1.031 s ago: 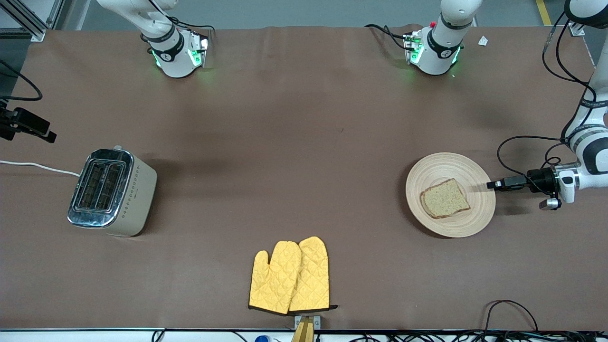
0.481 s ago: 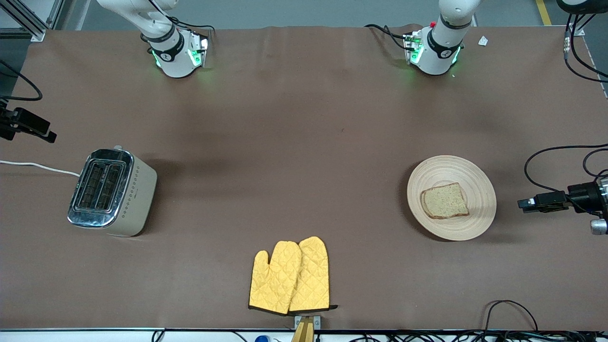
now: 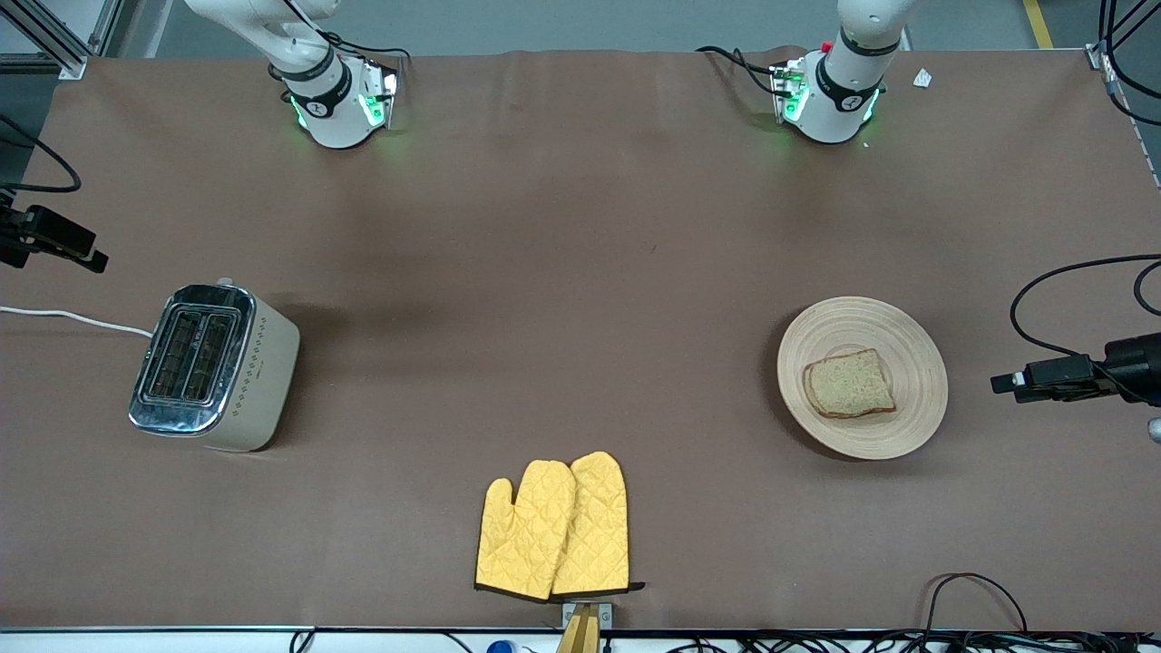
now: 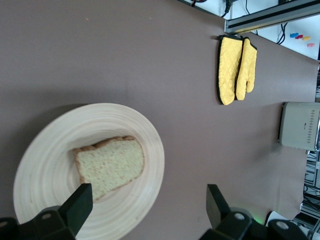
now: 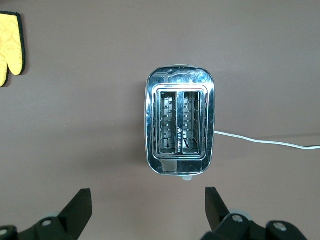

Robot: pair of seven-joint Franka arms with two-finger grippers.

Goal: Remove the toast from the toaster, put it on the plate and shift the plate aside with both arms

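Observation:
The pale wooden plate [image 3: 912, 399] lies toward the left arm's end of the table, with the toast [image 3: 850, 384] flat on it. In the left wrist view the plate [image 4: 45, 170] and the toast [image 4: 110, 162] show just past my fingers. My left gripper [image 3: 1002, 383] is open and empty [image 4: 147, 210], beside the plate toward the left arm's end and apart from its rim. My right gripper [image 3: 80, 249] is open and empty [image 5: 147, 210], up in the air next to the toaster.
A silver and cream toaster [image 3: 213, 363] with empty slots [image 5: 180, 125] stands at the right arm's end, its white cable [image 3: 73, 317] running off the table. Yellow oven mitts [image 3: 553, 526] lie near the front edge, midway along the table.
My left gripper has drawn back from the plate's rim toward the left arm's end of the table. The plate shifted slightly and lies still. The right arm has not moved.

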